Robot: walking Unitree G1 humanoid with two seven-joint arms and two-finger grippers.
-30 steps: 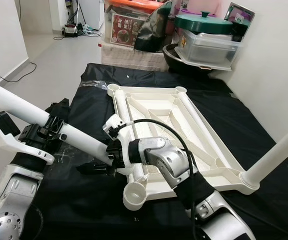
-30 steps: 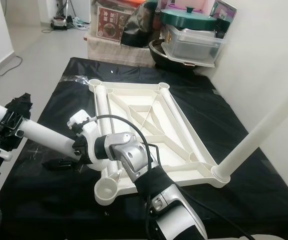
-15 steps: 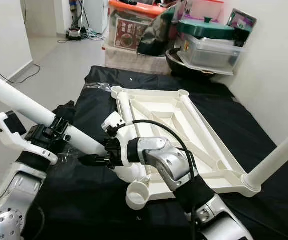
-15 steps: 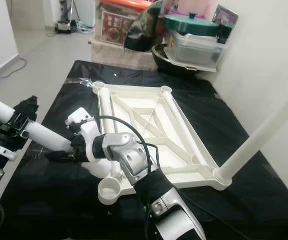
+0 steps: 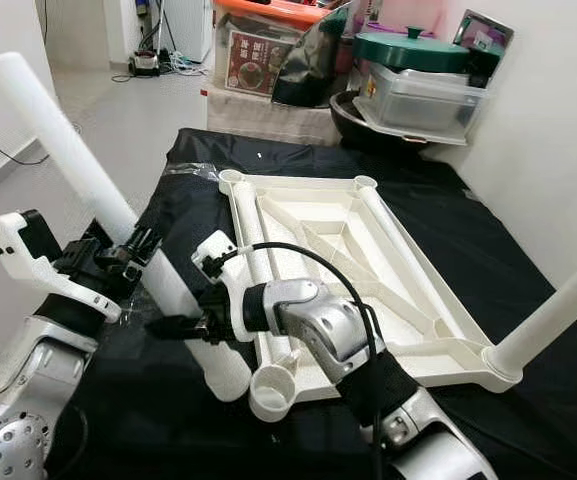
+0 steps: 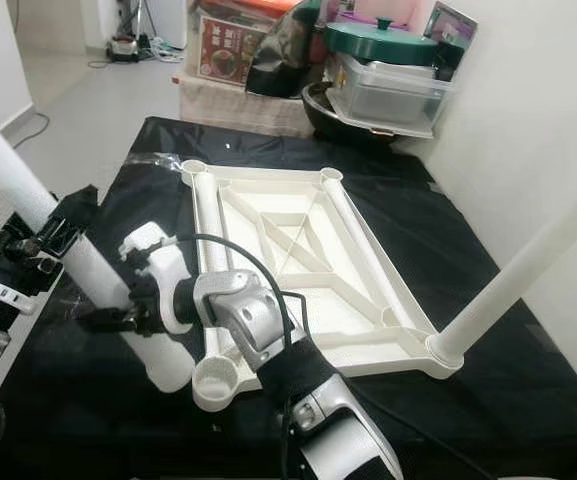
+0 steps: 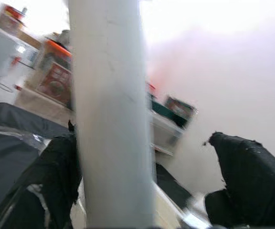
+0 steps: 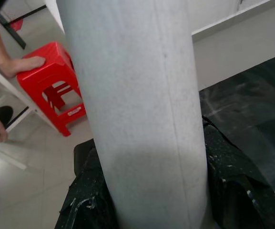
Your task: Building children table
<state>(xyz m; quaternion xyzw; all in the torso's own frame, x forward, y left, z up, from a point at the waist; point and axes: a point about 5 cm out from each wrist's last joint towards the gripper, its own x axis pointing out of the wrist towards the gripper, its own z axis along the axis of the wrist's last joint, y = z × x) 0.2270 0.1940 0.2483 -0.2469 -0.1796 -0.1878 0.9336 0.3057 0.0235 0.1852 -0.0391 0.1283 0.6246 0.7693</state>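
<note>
**One leg, two grips, one open socket**

Left eye view: white table leg (image 5: pixel 118 210) held aslant, lower end just beside the open corner socket (image 5: pixel 271 390) of the upturned table top (image 5: pixel 368 270). Left gripper (image 5: pixel 128 255) loosely around the leg's middle; right gripper (image 5: pixel 183 327) pinching it lower down, nearer the socket. Best done by standing the leg upright first, then bringing its end square over the socket before pressing down.

Right eye view: another leg (image 6: pixel 528 265) already standing in the corner across from the socket. Black sheet (image 6: pixel 448 250) under the table top.

Left wrist view: fingers (image 7: pixel 56 176) spread either side of the leg, one touching it, the other standing apart. Worth tightening before any push.

Right wrist view: fingers (image 8: pixel 87 186) pressed against both flanks of the leg; red stool (image 8: pixel 56 86) and someone's bare feet (image 8: pixel 13 64) beyond the sheet, well away from the socket.
</note>
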